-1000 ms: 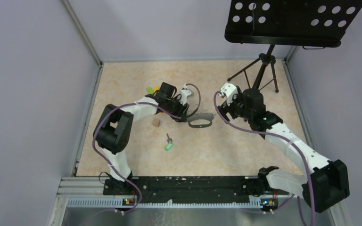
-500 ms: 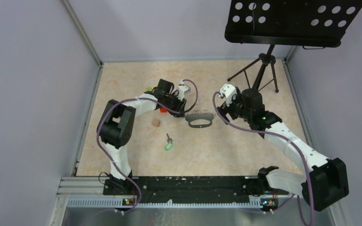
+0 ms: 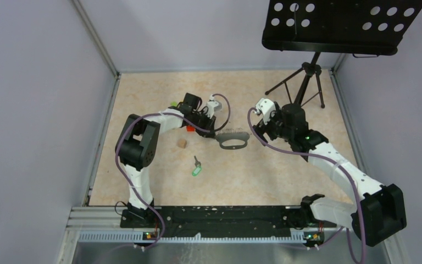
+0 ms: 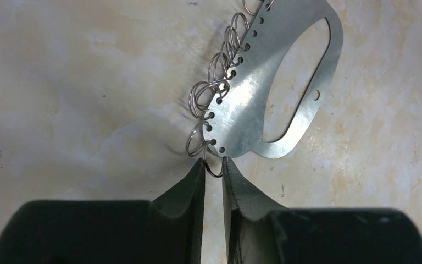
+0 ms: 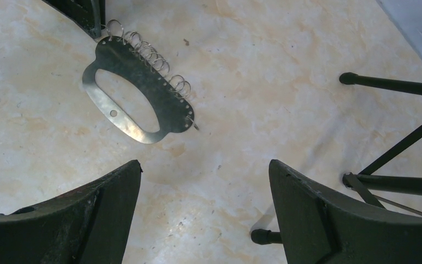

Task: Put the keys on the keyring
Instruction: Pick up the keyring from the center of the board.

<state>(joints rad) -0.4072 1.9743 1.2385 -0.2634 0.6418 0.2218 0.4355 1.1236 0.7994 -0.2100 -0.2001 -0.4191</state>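
**Q.** Two grippers flank the keyring (image 3: pixel 233 142). Which one is nearer?

**A.** The left gripper (image 4: pixel 213 165). In the left wrist view its tips stand at the plate's near end, where the end loop (image 4: pixel 204 144) of the wire row hangs. The right gripper (image 5: pixel 204 165) stands off the opposite end, near it but apart.

**Q.** How does the long axis lie?

**A.** From the left gripper it runs away, up and to the right in that view. The row of loops follows the left edge and the oval cutout lies to the right. Seen from above, the axis runs roughly from one gripper toward the other.

**Q.** And the jaws?

**A.** The left jaws are narrowed to a slit, with the end loop dipping between the tips. Whether the loop is firmly pinched cannot be told. The right jaws are spread wide and hold nothing.

**Q.** Where are the keys (image 3: pixel 196 166)?

**A.** One key with a green tag lies flat on the table (image 3: pixel 253 176). It is toward the arm bases, well apart from the keyring and from both grippers, on the left arm's side. The coming move probably turns on that end loop, since it is the only part of the plate the left tips reach.
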